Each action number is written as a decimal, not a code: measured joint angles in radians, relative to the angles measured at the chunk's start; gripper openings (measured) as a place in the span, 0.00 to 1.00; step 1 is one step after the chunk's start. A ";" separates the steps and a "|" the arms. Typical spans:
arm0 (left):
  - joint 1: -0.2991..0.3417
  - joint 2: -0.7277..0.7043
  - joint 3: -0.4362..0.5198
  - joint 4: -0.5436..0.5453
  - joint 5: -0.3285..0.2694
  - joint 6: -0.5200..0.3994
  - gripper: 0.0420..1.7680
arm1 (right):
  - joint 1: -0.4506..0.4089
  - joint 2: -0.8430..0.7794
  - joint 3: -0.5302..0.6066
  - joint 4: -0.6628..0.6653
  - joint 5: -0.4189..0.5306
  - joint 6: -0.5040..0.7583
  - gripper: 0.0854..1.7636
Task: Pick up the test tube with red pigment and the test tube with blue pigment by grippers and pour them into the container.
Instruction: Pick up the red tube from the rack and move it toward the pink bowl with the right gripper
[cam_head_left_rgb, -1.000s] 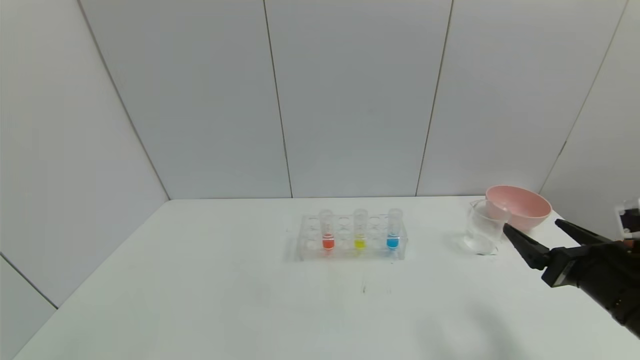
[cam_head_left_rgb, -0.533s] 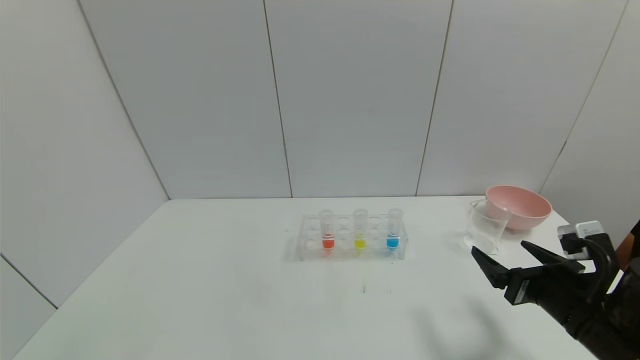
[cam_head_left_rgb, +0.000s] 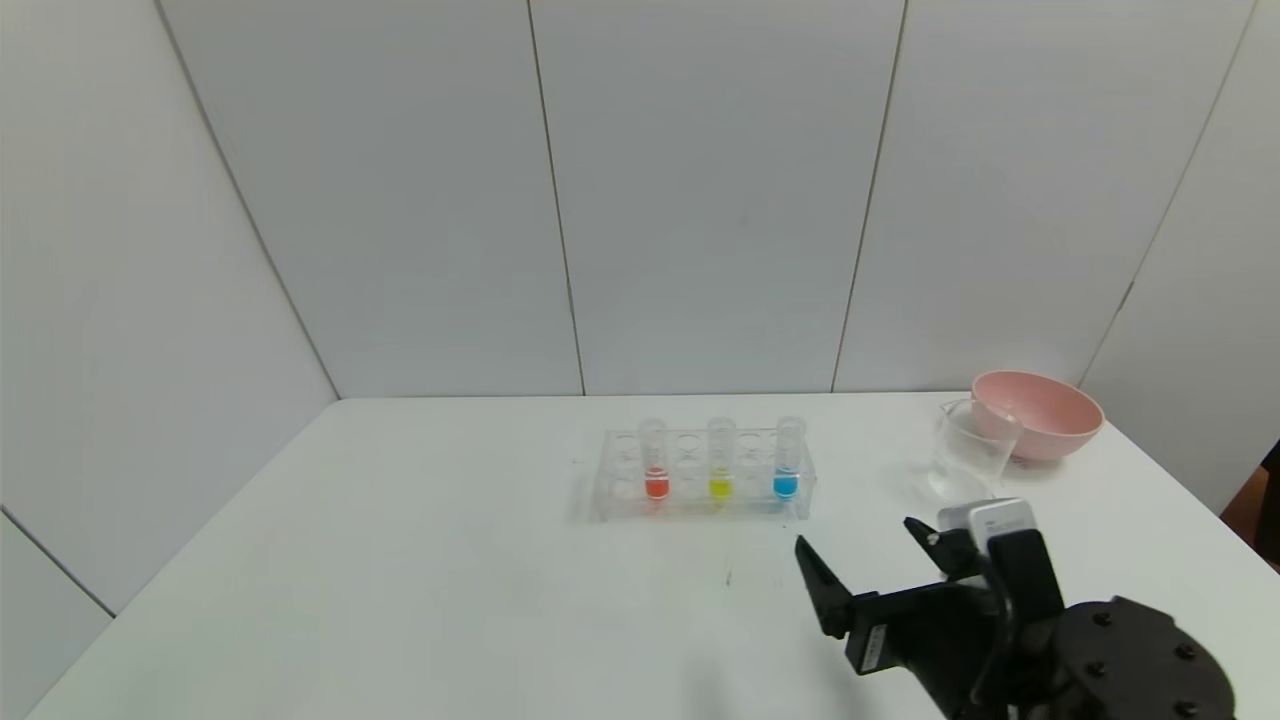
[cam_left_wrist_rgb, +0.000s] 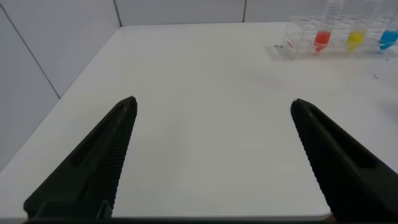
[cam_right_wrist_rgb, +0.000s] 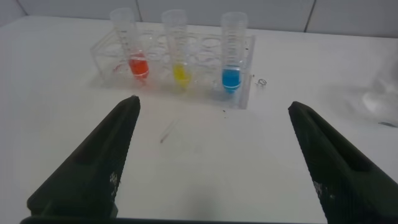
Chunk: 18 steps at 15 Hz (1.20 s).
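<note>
The right arm reached in low from the near right of the white counter (cam_head_left_rgb: 400, 560), its black wrist bulking at the bottom edge of the head view. The right end effector (cam_head_left_rgb: 868, 555) pointed away from the robot toward the rack, its two long fingers spread wide with nothing between them, poised well above the counter.

A clear rack (cam_head_left_rgb: 700, 478) stood near the middle of the counter, beyond the right end effector and slightly to its left, apart from it. In the rack, the test tube with red pigment (cam_head_left_rgb: 655, 462) stood at the left, a like tube with yellow liquid (cam_head_left_rgb: 720, 462) in the middle, and the test tube with blue pigment (cam_head_left_rgb: 788, 460) at the right. All three stood upright, long axis vertical, open mouths upward, the colour pooled at the bottom. In the right wrist view the blue tube (cam_right_wrist_rgb: 232, 53) sat nearest the line between the fingers, the red one (cam_right_wrist_rgb: 129, 43) farther to the side.

The container (cam_head_left_rgb: 968, 452) stood upright to the right of the rack, touching or just in front of a pink bowl (cam_head_left_rgb: 1040, 412).

The left end effector (cam_left_wrist_rgb: 213, 107), fingers also wide apart and empty, hung over bare counter well to the left of the rack.
</note>
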 joint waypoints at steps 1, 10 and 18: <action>0.000 0.000 0.000 0.000 0.000 0.000 1.00 | 0.039 0.031 -0.033 0.000 -0.021 0.001 0.97; 0.000 0.000 0.000 0.000 0.000 0.000 1.00 | 0.135 0.271 -0.271 0.001 -0.031 -0.010 0.97; 0.000 0.000 0.000 0.000 0.000 0.000 1.00 | 0.093 0.362 -0.549 0.170 0.040 -0.078 0.97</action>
